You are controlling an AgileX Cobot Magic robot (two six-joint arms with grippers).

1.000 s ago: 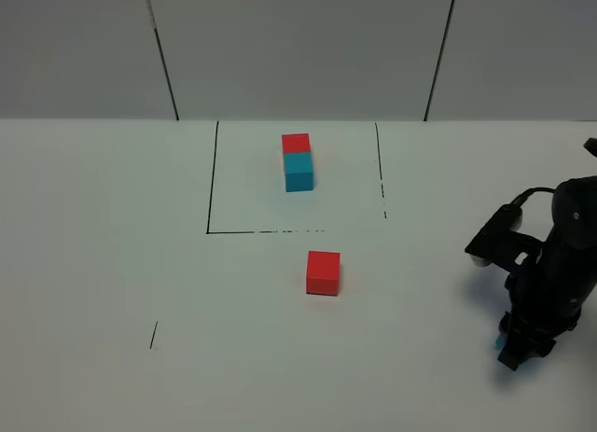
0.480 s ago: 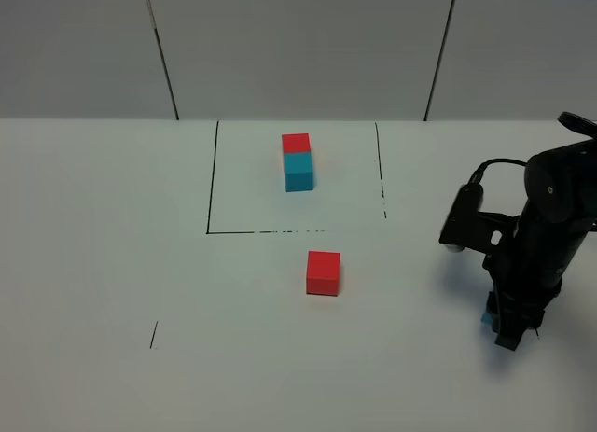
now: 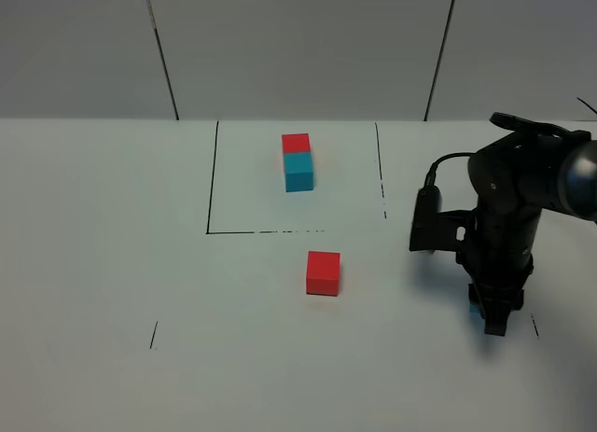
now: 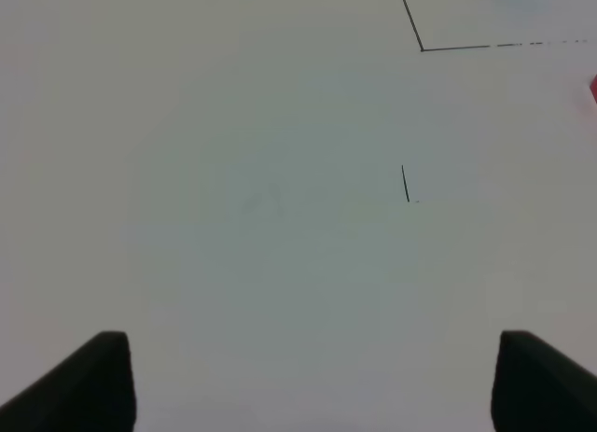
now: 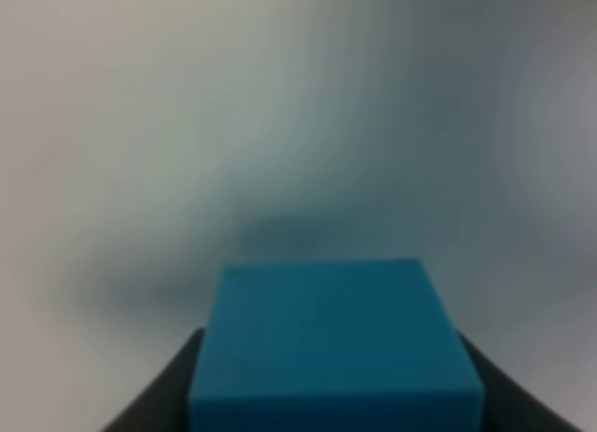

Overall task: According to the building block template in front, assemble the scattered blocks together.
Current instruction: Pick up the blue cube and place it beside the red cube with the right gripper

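The template [image 3: 298,161], a red cube joined to a cyan cube, stands inside the black-lined square at the back. The loose red cube [image 3: 323,272] sits on the table just in front of that square. My right gripper [image 3: 489,313] is shut on the loose cyan cube [image 5: 331,343] and holds it just above the table, well to the right of the red cube; only a cyan sliver [image 3: 474,310] shows in the high view. My left gripper [image 4: 308,376] is open and empty over bare table; the left arm is out of the high view.
The black-lined square [image 3: 211,199] marks the template area. A short black tick [image 3: 153,335] lies at the front left and another [image 3: 534,326] beside my right gripper. The white table meets a grey panelled wall at the back.
My right arm has swung left and slightly back, carrying the cyan cube with it. The red cube and the template have not moved.
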